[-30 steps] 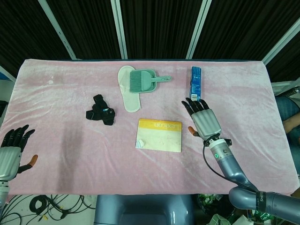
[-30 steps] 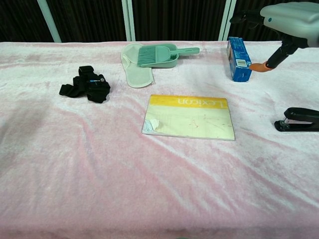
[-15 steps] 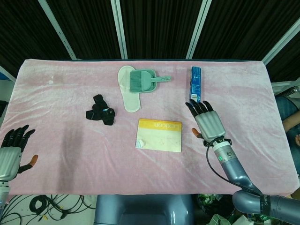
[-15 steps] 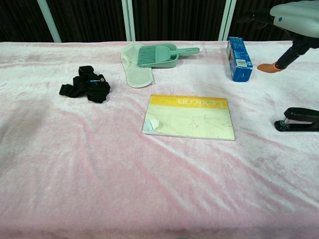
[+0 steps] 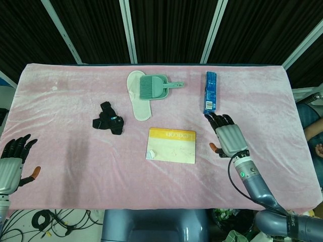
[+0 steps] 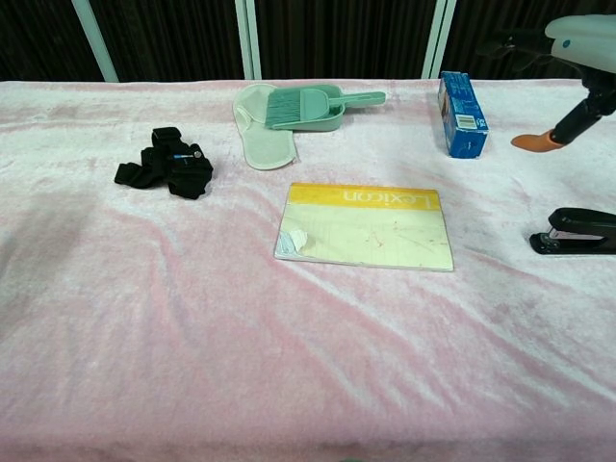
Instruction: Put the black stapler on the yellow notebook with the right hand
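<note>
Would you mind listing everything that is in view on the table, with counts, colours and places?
Black stapler: one, black, right edge of the chest view, right of the notebook; hidden under the right robot hand in the head view.
Yellow notebook: one, yellow band over a pale cover, table centre.
Blue box: one, blue, far right.
Dustpan with brush: one, green, far centre, lying on the slipper.
Slipper: one, white, far centre.
Strap bundle: one, black, left of the notebook.
Tablecloth: one, pink, covering the table.
Right robot hand: one, grey and black, open above the stapler.
Left robot hand: one, grey and black, open at the near left edge.
</note>
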